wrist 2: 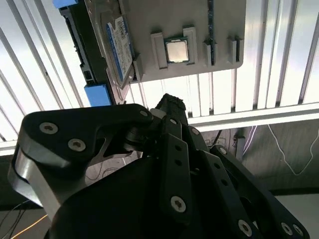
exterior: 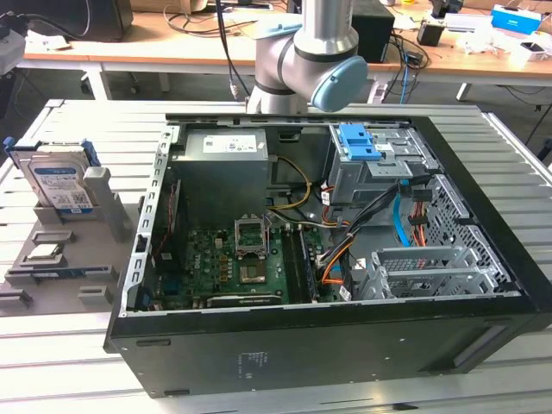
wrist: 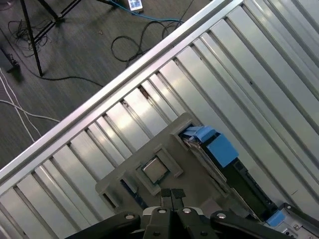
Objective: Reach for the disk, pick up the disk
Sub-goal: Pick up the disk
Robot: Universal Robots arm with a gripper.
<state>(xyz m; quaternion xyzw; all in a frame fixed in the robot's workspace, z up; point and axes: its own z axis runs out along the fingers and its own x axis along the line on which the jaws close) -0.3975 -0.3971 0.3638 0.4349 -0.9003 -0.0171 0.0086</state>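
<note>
The disk (exterior: 57, 178) is a silver-grey drive with a white-and-blue label and blue side rails. It leans on edge in a grey holder (exterior: 60, 259) on the exterior view's left. In the second wrist view the disk (wrist 2: 118, 46) shows its label, beyond my gripper (wrist 2: 172, 102). In the first wrist view the disk (wrist: 219, 148) appears edge-on with its blue rail. My gripper (wrist: 172, 193) hovers above the holder, its fingertips together and nothing between them, apart from the disk.
A small square silver chip (wrist: 155, 170) sits in a slot of the holder, close to the fingertips. An open computer case (exterior: 345, 250) with a blue bracket (exterior: 358, 142) stands on the slatted metal table (exterior: 52, 362). The arm's joint (exterior: 315, 56) rises behind the case.
</note>
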